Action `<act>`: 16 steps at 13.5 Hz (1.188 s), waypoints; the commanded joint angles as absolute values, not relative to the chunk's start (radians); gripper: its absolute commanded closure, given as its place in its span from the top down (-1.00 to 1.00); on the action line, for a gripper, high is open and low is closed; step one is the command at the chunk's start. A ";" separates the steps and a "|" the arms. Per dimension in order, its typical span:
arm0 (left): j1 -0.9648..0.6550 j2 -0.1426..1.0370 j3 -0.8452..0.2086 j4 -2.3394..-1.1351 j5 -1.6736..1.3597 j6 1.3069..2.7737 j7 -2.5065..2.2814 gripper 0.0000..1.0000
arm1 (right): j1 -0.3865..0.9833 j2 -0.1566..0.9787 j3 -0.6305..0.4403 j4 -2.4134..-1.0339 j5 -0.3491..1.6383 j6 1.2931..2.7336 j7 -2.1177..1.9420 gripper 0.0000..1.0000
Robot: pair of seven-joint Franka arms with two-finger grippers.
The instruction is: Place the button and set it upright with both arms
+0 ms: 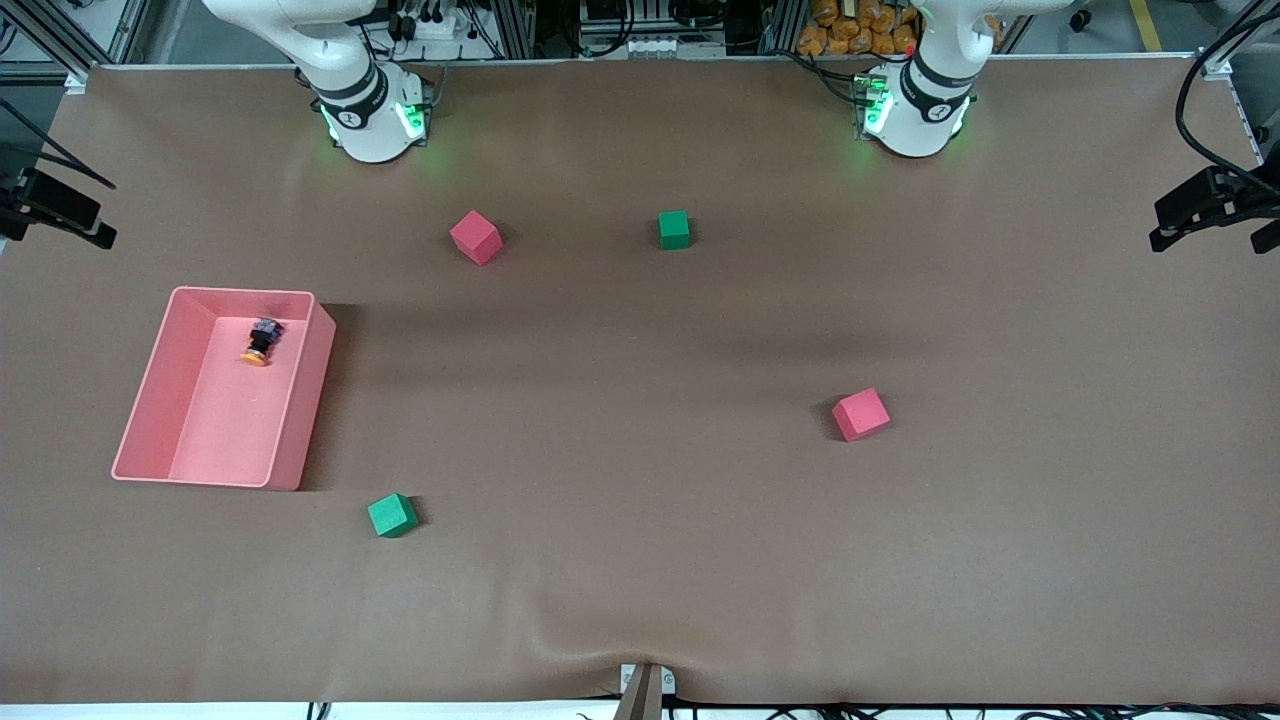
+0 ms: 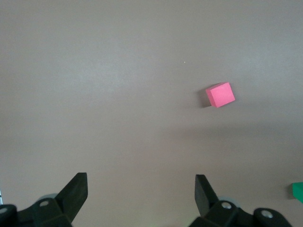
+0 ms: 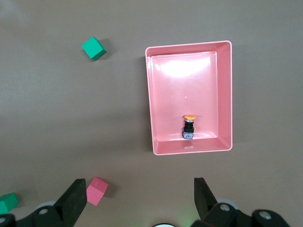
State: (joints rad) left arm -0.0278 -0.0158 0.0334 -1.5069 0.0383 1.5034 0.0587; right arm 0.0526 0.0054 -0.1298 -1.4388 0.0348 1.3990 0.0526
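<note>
My workplace: robotics lab; my two arm bases (image 1: 375,120) bolted on brown-covered table (image 1: 640,420), aluminium framing (image 1: 520,25), cable bundles (image 1: 620,20), my grippers at the sides

no legible text, labels, brands or numbers anywhere

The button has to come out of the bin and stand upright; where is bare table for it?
Bare: the middle, among the four cubes, next to the pink bin. Crowded only inside it, where the button lies.
</note>
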 commanded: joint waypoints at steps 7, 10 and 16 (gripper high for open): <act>-0.026 -0.005 0.037 -1.497 0.025 1.473 0.083 1.00 | 0.054 -0.018 -0.135 -1.471 0.044 1.394 0.052 1.00; -0.025 -0.005 0.038 -1.499 0.025 1.471 0.083 1.00 | 0.049 -0.003 -0.135 -1.471 0.055 1.388 0.048 1.00; -0.017 -0.005 0.037 -1.497 0.026 1.473 0.086 1.00 | 0.046 0.138 -0.138 -1.521 0.038 1.362 0.046 1.00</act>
State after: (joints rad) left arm -0.0259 -0.0077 0.0343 -1.5076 0.0383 1.4836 0.0587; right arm 0.0507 0.0816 -0.1350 -1.4922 0.0348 1.3471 0.0517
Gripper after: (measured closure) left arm 0.000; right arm 0.000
